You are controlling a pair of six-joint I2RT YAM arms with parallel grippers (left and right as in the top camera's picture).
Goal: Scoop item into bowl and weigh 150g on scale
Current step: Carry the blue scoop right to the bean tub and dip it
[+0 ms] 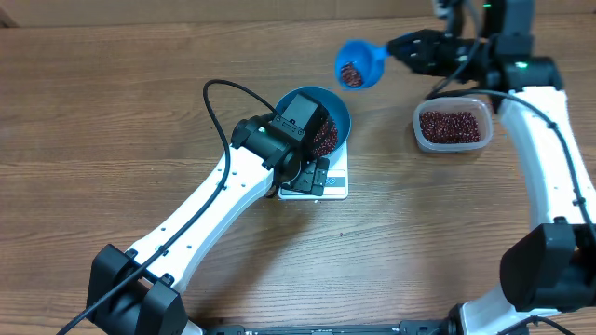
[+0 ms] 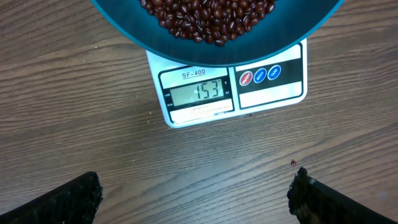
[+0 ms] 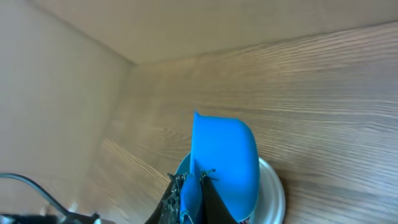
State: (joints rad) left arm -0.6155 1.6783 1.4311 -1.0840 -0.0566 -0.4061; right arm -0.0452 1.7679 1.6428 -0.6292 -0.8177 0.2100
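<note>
Left tool (image 2: 194,202): released, fingers spread wide, hanging low over open wood of the tabletop (image 1: 112,112) just short of the scale's near edge, touching nothing. Scale (image 2: 273,87): white, flat on the tabletop near the middle, display strip uncovered on the edge facing the left tool, reading 153. Bowl (image 1: 341,112): deep blue, seated on the scale, its rim overhanging the platform on the far side and both flanks. Beans (image 2: 205,15): dark red-brown, heaped inside the bowl. Clear tub (image 1: 418,128): right of the bowl and well apart from it, holding more beans, with a strip of open wood between the two. Blue scoop (image 1: 358,63): raised in the air beyond the bowl's far rim, a few beans inside. Right tool (image 1: 399,46): clenched on the scoop's handle, near the tabletop's far edge
</note>
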